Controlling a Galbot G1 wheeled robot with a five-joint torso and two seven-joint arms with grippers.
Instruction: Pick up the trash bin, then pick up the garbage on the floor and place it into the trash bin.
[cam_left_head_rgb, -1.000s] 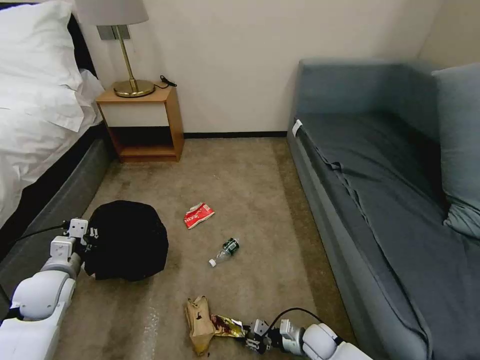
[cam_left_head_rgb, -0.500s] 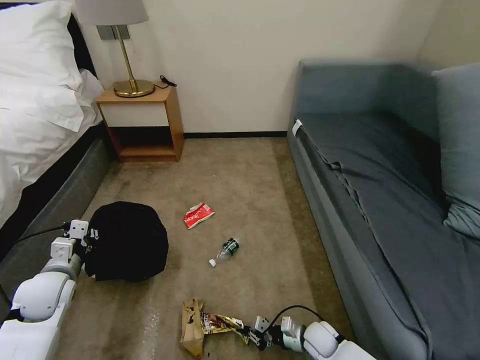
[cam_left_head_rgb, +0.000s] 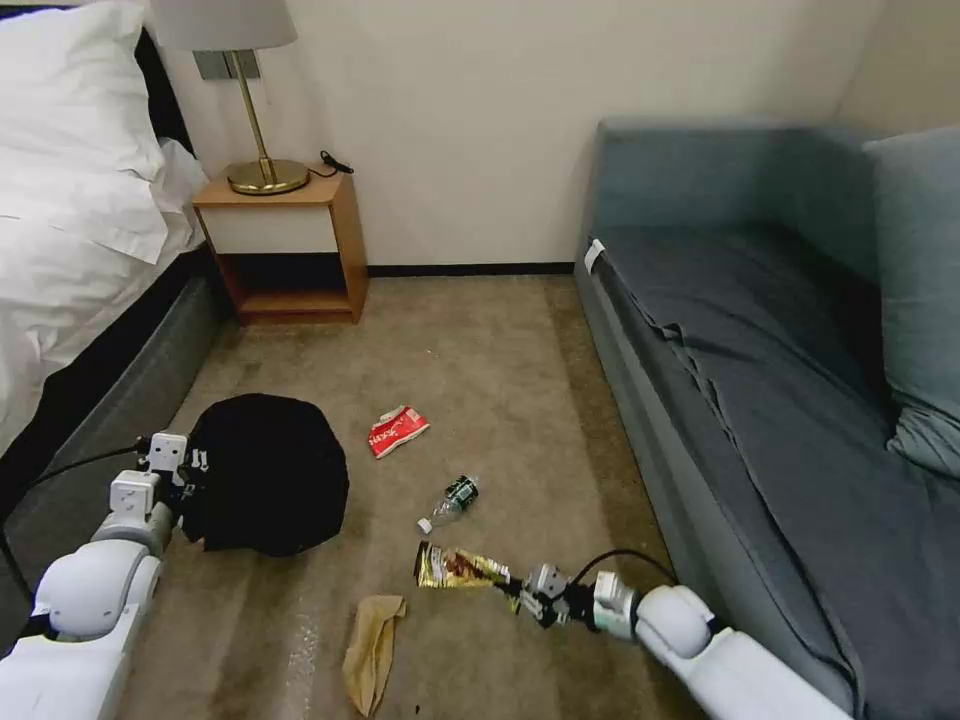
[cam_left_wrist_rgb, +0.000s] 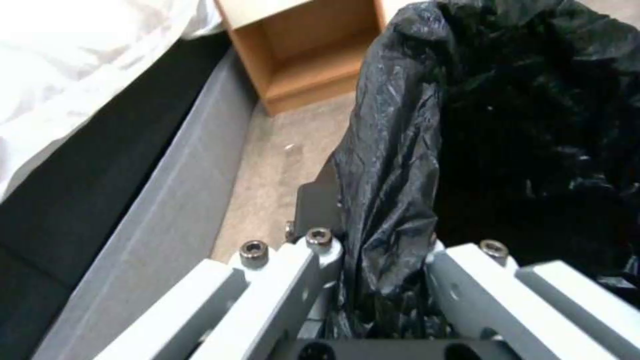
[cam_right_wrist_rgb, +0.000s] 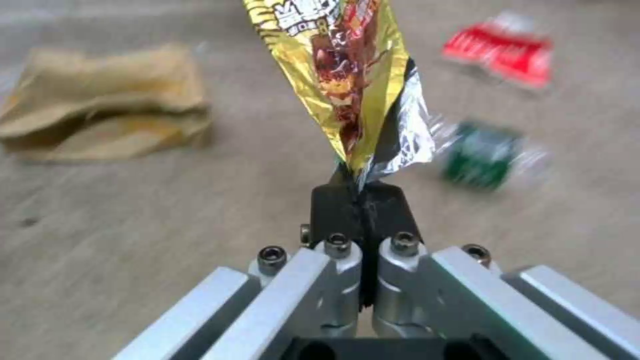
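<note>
The trash bin (cam_left_head_rgb: 268, 472), draped in a glossy black bag (cam_left_wrist_rgb: 507, 125), is held off the carpet at the left. My left gripper (cam_left_head_rgb: 195, 478) is shut on its bag-covered rim (cam_left_wrist_rgb: 387, 235). My right gripper (cam_left_head_rgb: 522, 597) is shut on one end of the yellow snack wrapper (cam_left_head_rgb: 458, 568), which hangs above the floor (cam_right_wrist_rgb: 340, 65). The brown paper bag (cam_left_head_rgb: 372, 650) (cam_right_wrist_rgb: 100, 125) lies flat on the carpet below it. A red snack packet (cam_left_head_rgb: 397, 430) (cam_right_wrist_rgb: 503, 47) and a small green-labelled bottle (cam_left_head_rgb: 450, 502) (cam_right_wrist_rgb: 483, 155) lie farther out on the floor.
A bed (cam_left_head_rgb: 70, 260) with a grey base runs along the left, with a wooden nightstand (cam_left_head_rgb: 285, 245) and lamp at the wall. A grey sofa (cam_left_head_rgb: 780, 380) lines the right side. Carpet (cam_left_head_rgb: 480, 360) stretches between them.
My right gripper has lifted the yellow wrapper up and away from the brown paper bag, which stays on the floor. The left gripper has carried the bin slightly up and right.
</note>
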